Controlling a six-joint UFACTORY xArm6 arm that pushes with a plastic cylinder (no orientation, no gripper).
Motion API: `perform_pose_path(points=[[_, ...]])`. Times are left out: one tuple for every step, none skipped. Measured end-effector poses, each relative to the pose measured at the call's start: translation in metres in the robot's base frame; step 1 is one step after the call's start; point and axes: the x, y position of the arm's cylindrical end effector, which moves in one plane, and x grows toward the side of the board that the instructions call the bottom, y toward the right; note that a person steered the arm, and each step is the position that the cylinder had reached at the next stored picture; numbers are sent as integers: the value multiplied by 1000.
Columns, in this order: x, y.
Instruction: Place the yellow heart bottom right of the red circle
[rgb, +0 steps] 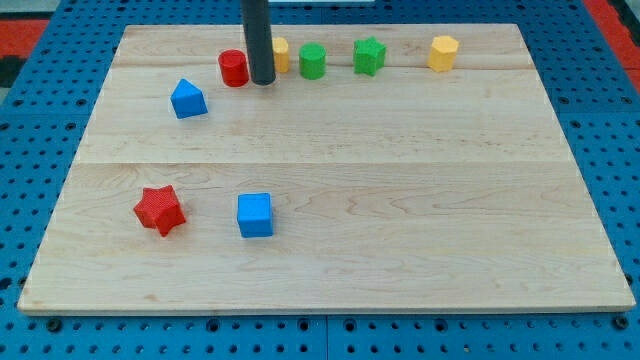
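Note:
The red circle (233, 68) sits near the view's top, left of centre. The yellow heart (282, 54) is just to its right, mostly hidden behind my rod; only its right part shows. My tip (263, 81) rests on the board between the two, right beside the red circle's right edge and just in front of the yellow heart's left part. Whether the tip touches either block I cannot tell.
A green circle (313, 61), a green star (369, 56) and a yellow hexagon (443, 53) line the top to the right. A blue triangular block (188, 99) lies lower left of the red circle. A red star (159, 209) and a blue cube (255, 214) sit near the bottom left.

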Motion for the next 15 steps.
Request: perform_pose_path(points=[[-8,-52],[-50,-52],[-66,-25],[-86,24],[-87,68],[-74,74],[-52,41],[-35,7],[-34,32],[15,47],[46,11],[12,7],[18,-23],[9,-68],[-8,-45]])
